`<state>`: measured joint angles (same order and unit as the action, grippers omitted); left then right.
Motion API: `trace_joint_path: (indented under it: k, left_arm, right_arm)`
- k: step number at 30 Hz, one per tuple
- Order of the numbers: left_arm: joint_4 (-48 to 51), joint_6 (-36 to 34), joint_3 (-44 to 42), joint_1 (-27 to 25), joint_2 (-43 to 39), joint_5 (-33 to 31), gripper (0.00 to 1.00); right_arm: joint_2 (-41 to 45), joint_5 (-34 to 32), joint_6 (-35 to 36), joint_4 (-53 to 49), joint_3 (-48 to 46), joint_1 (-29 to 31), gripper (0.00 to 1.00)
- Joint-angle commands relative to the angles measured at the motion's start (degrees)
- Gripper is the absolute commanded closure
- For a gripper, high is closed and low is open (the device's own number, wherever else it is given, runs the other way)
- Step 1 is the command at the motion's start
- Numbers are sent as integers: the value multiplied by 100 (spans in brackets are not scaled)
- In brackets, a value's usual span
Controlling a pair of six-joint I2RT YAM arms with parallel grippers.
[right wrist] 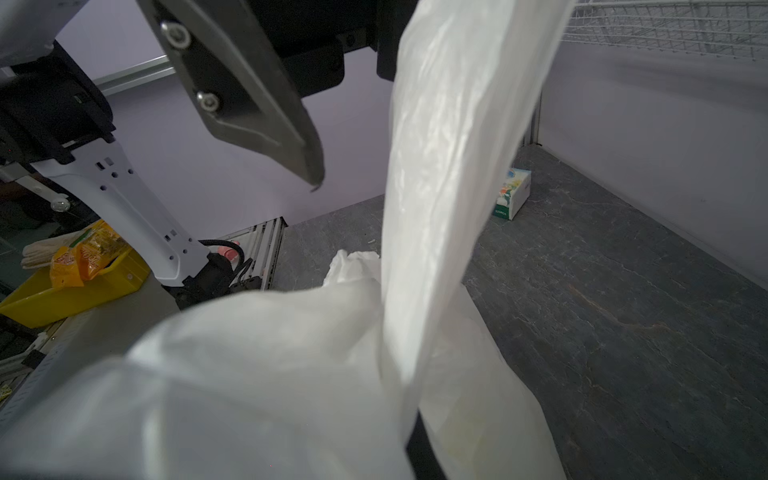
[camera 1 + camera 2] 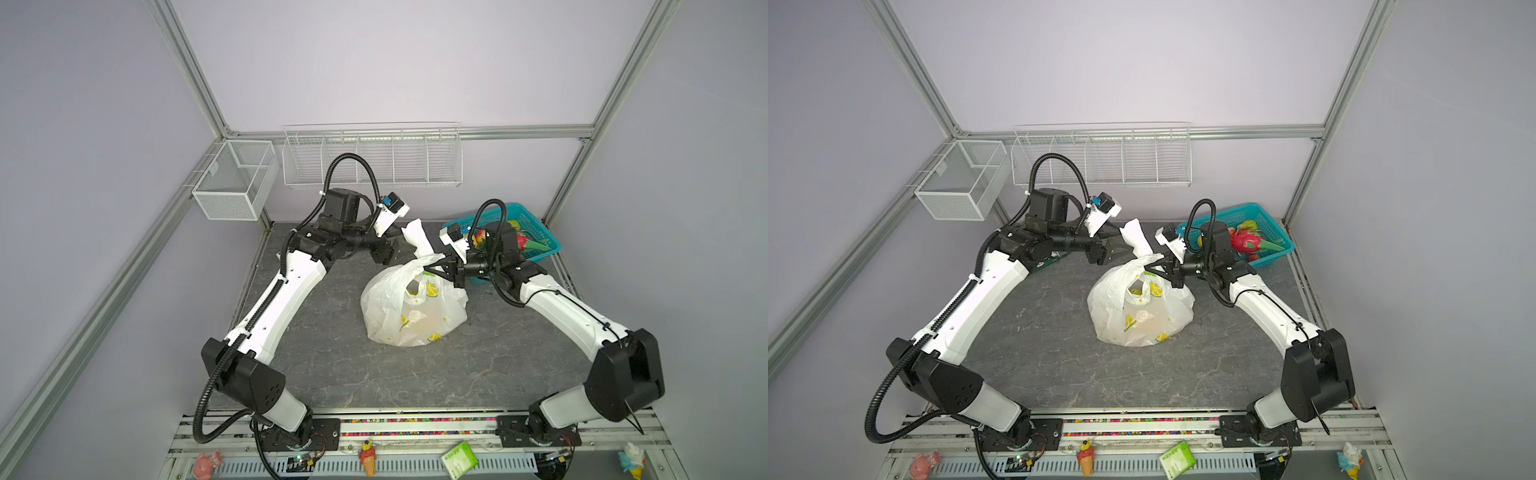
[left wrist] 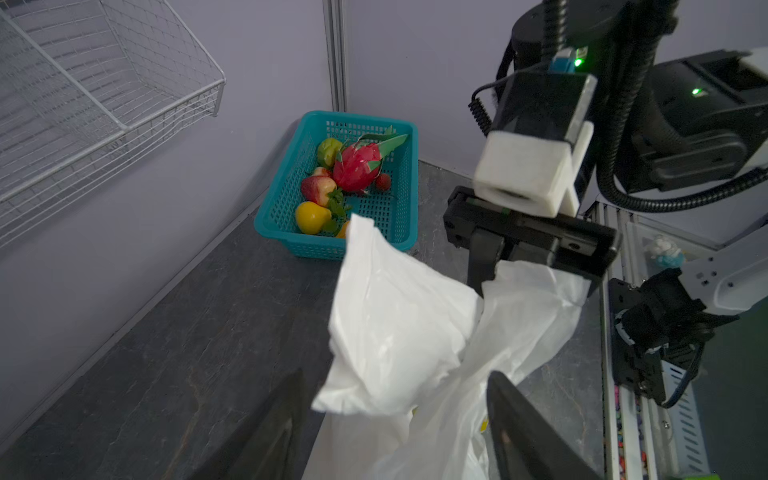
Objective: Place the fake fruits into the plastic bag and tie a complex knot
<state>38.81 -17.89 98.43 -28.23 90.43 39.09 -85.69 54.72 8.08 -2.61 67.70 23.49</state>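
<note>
The plastic bag (image 2: pixel 411 309) stands mid-table in both top views, with yellowish fruit shapes showing dimly through it. One white handle (image 2: pixel 417 239) sticks up between the fingers of my left gripper (image 3: pixel 399 428), which is open and spread around it. My right gripper (image 2: pixel 430 270) is shut on the bag's other handle at the mouth; the bag hides most of its jaws in the right wrist view. The handles cross there (image 1: pixel 386 316); I cannot tell if this is a knot. Several fake fruits lie in the teal basket (image 3: pixel 286 208), among them a dragon fruit (image 3: pixel 357 166) and a peach (image 3: pixel 318 189).
The teal basket (image 2: pixel 540 222) sits at the back right corner behind the right arm. Wire racks (image 2: pixel 372 160) and a mesh box (image 2: pixel 232 183) hang on the back and left walls. A tissue box (image 1: pixel 513 193) stands by the far wall. Figurines (image 2: pixel 368 457) line the front rail.
</note>
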Motion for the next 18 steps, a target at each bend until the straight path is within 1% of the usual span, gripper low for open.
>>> trace_joint_path:
  k: [1,3,4,6,8,10,12,13,15,18]
  left_arm:
    - [-254,685,406,-9,292,191,28]
    - [-241,809,597,-8,440,302,27]
    - [-297,897,660,-7,497,429,29]
    - [-487,1036,658,-7,504,656,37]
    - [-743,1073,458,-8,405,762,51]
    - [-1041,1027,96,-7,231,778,70]
    - [-1258,893,-255,-7,65,775,87]
    - [-1348,823,-440,-15,-33,705,98]
    - [-1548,725,-808,-8,-254,531,100]
    - [-2182,669,-1631,-40,-741,475,100]
  right_arm:
    - [139,-27,10,89,-125,59,93]
    - [155,-41,2,85,-138,66,93]
    - [158,-101,-15,78,-139,65,93]
    - [151,-216,-27,6,-143,67,93]
    - [144,-300,-96,-57,-141,68,93]
    - [163,-363,-229,-55,-167,68,93]
    - [168,-421,-395,-46,-178,76,93]
    - [175,-514,-525,-62,-170,72,93]
    - [133,-659,-784,-171,-118,75,93]
    - [67,-973,-1508,-190,-75,69,93]
